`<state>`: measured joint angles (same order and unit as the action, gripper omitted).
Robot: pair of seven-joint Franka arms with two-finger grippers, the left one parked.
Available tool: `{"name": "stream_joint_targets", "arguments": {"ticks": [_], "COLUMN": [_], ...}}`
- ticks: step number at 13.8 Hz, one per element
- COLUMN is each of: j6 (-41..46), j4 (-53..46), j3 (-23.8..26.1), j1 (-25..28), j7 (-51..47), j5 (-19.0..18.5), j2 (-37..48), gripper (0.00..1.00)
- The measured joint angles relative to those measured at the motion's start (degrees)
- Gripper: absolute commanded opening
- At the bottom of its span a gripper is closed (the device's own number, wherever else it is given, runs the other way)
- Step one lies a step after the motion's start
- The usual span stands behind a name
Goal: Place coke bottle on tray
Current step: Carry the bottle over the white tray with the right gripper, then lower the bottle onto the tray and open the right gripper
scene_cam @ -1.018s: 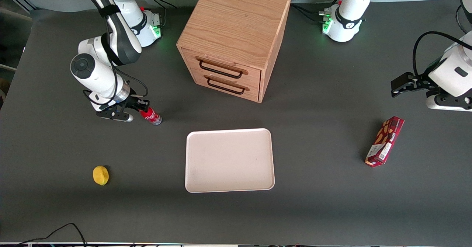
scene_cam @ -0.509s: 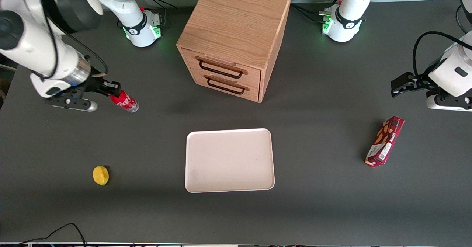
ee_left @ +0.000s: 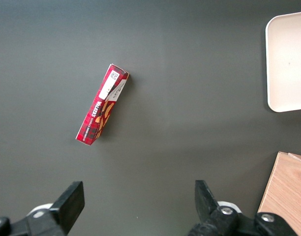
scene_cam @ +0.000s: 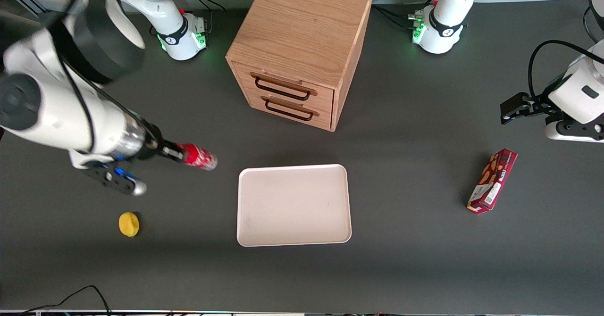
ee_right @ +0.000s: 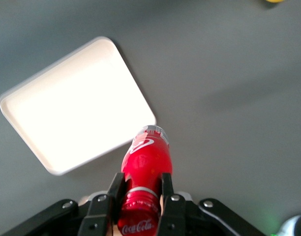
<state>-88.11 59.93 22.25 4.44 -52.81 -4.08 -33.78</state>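
My gripper (scene_cam: pixel 175 154) is shut on the neck of the coke bottle (scene_cam: pixel 200 157), a small red bottle with white script and a silvery base, and holds it in the air above the table, tilted. The bottle hangs just outside the tray's corner that lies toward the working arm's end. The tray (scene_cam: pixel 293 205) is a large cream-pink rectangle with a low rim, lying flat in front of the drawer cabinet. In the right wrist view my gripper (ee_right: pixel 140 189) has both fingers (ee_right: pixel 166 189) pressed on the bottle (ee_right: pixel 145 157), and the tray (ee_right: pixel 74 105) shows past the bottle's base.
A wooden two-drawer cabinet (scene_cam: pixel 299 47) stands farther from the front camera than the tray. A yellow lemon-like object (scene_cam: pixel 129 224) lies on the table nearer the camera than my gripper. A dark red snack box (scene_cam: pixel 492 180) lies toward the parked arm's end.
My gripper lifted the coke bottle off the table, swung it out toward the working arm's end, then carried it back toward the tray and nearer the front camera.
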Motion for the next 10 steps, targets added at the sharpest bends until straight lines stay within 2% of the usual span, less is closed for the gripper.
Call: {"name": "stream_joint_targets", "arguments": {"ticks": [4, 6, 7, 8, 10], "j6": [-16.5, -20.5, -21.6, -22.0, -21.9], "j4": [-1.7, -2.5, -3.0, -3.3, -4.2], "j3": [4.2, 4.9, 5.0, 5.0, 5.2], "j1": [2.9, 3.4, 3.4, 3.4, 3.3], "j7": [-13.8, -16.8, -17.3, -17.4, -17.4], "j5": [-12.6, -15.8, -16.3, -16.5, -16.6], "j2": [-14.1, -18.9, -20.3, -21.0, -21.2], "gripper": [0.00, 0.00, 0.48, 0.99, 1.00]}}
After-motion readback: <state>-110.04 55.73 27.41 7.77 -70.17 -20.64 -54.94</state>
